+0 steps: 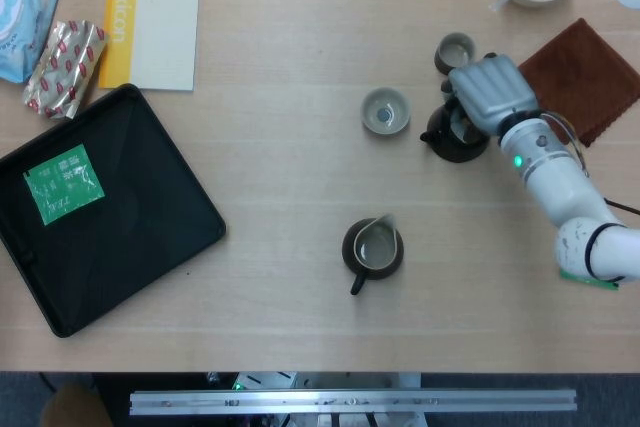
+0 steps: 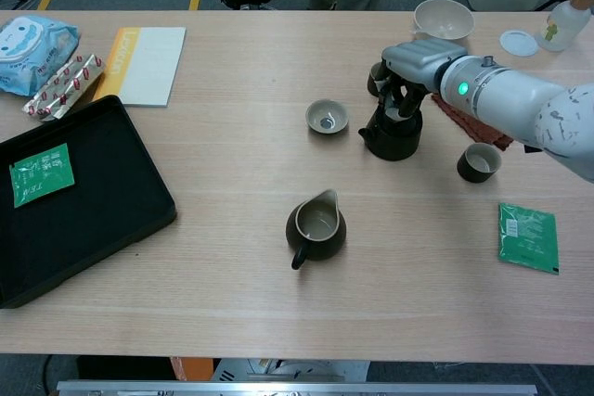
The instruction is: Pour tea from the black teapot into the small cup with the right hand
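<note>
We see our right hand (image 2: 415,64) lowered over the black teapot (image 2: 393,136), which stands upright on the worktop (image 2: 241,164) toward the far right, its spout pointing left; our fingers (image 2: 401,99) reach down around the pot's top, but we cannot tell from either view whether they are closed on it or only resting against it. In the head view the hand (image 1: 490,92) covers part of the teapot (image 1: 452,139). The small cup (image 2: 327,117) sits just to the left of the spout, apart from the pot, upright and pale inside. A second dark cup (image 2: 377,78) stands right behind the teapot, and a third (image 2: 479,162) sits to its right, near the brown cloth (image 1: 585,75). Closer to us, mid-worktop, is a dark pitcher (image 2: 316,228) with its handle toward the near edge. A green packet (image 2: 527,236) lies at the right. On the left lies a black tray (image 2: 111,220) holding another green packet (image 2: 41,173), with a yellow-spined booklet (image 2: 146,64) beyond it. Our left hand shows in neither view
</note>
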`<state>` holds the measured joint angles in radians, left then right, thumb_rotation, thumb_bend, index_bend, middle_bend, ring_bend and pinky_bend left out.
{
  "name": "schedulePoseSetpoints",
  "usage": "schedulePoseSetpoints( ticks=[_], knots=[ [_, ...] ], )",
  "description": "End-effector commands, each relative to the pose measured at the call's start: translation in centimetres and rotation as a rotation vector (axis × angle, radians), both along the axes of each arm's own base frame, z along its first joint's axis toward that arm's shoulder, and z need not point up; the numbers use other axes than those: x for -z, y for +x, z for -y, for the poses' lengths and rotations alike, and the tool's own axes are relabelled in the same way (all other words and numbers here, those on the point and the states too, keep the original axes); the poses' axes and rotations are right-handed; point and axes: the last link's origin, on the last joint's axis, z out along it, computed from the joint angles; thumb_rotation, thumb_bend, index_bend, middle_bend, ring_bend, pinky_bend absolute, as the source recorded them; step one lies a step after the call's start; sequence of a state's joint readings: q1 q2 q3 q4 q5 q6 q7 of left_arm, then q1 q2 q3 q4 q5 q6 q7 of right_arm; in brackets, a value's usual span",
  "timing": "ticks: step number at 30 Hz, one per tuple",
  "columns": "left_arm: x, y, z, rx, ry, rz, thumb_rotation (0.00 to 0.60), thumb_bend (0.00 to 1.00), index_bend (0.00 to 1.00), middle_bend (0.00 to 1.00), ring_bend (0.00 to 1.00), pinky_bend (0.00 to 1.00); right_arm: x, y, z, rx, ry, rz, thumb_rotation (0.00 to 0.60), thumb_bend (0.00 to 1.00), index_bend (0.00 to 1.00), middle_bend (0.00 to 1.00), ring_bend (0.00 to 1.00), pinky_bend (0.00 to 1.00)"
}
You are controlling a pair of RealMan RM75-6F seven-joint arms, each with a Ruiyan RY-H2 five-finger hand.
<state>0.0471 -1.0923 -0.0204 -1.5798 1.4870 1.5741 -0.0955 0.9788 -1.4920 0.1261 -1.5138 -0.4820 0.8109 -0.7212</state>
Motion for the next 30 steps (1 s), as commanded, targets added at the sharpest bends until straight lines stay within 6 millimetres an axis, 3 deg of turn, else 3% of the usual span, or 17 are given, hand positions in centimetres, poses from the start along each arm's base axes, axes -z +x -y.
schedulePoseSetpoints(
  ticks=[1,12,18,21,25,30],
  knots=[
    [-0.02,-0.02,0.02,0.000,0.000,0.000,0.600,0.39,0.15,0.19,0.14,0.14,-0.14,0.04,0.06,0.001,-0.002,0.003,0.600,0.37,0.79,0.71,0.65,0.28],
    [-0.08,-0.07,0.12,-0.002,0.001,0.003,0.600,0.39,0.15,0.19,0.14,0.14,-0.55,-0.06,0.34,0.013,0.007,0.000,0.600,0.37,0.82,0.76,0.69,0.28],
    [0.00,-0.04,0.03,-0.001,-0.003,0.004,0.600,0.39,0.15,0.19,0.14,0.14,-0.51,-0.14,0.41,0.015,0.002,-0.001,0.600,0.12,0.82,0.76,0.69,0.28],
    [0.03,-0.05,0.01,-0.003,-0.003,0.004,0.600,0.39,0.15,0.19,0.14,0.14,-0.48,-0.20,0.46,0.022,0.000,0.006,0.596,0.05,0.82,0.76,0.69,0.28],
    [0.09,-0.06,0.00,-0.004,-0.005,0.003,0.600,0.39,0.15,0.19,0.14,0.14,-0.53,-0.31,0.57,0.030,0.000,0.015,0.516,0.01,0.82,0.76,0.69,0.28],
    [0.19,-0.04,-0.09,-0.004,-0.007,0.004,0.600,0.39,0.15,0.19,0.14,0.14,-0.55,-0.47,0.66,0.043,0.008,0.022,0.458,0.01,0.83,0.76,0.69,0.28]
  ],
)
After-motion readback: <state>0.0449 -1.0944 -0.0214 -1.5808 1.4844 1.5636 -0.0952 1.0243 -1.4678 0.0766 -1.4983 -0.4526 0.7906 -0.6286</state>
